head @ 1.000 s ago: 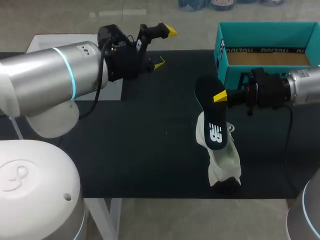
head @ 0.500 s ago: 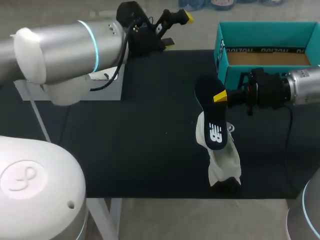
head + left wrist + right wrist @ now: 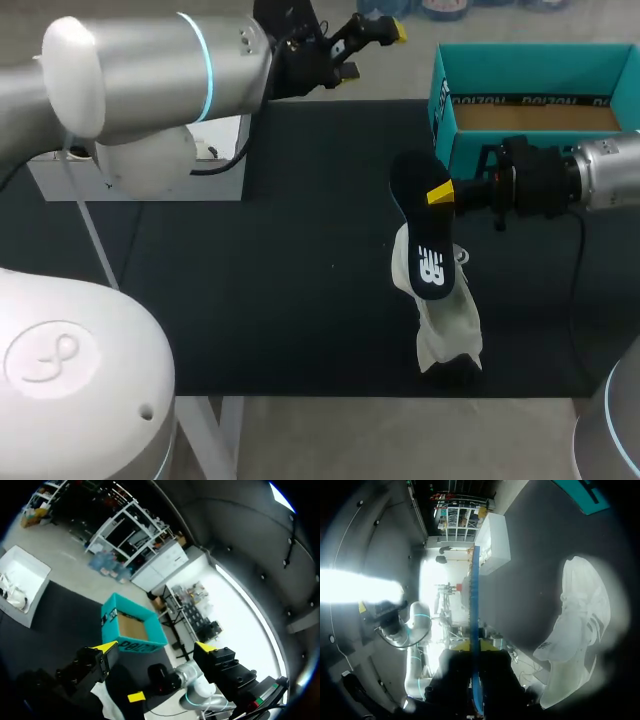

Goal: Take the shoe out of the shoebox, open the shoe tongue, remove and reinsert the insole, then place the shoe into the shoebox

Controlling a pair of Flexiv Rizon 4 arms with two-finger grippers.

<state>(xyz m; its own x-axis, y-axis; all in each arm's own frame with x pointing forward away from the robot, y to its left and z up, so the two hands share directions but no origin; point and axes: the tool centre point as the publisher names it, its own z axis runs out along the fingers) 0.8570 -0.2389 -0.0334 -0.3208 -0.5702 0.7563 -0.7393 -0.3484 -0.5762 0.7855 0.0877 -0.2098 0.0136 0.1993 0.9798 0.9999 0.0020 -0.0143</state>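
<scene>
My right gripper [image 3: 440, 192] is shut on the black insole [image 3: 422, 235] and holds it above the table. In the right wrist view the insole [image 3: 474, 620] shows edge-on as a thin blue line between the fingers. Under it, near the table's front edge, the white shoe [image 3: 447, 320] lies on the black table; it lies beside the gripper in the right wrist view [image 3: 575, 630]. The teal shoebox [image 3: 530, 95] stands at the back right with its brown floor bare. My left gripper [image 3: 367, 48] hangs open and empty over the table's back edge, facing the shoebox [image 3: 132, 630].
A white box [image 3: 215, 150] with a white thing in it stands at the table's back left, under my left arm; it also shows in the left wrist view [image 3: 20, 587]. The black table top [image 3: 280, 270] stretches between it and the shoe.
My left arm has swung up and toward the back right, its gripper still open. The right arm, insole and shoe have not moved.
</scene>
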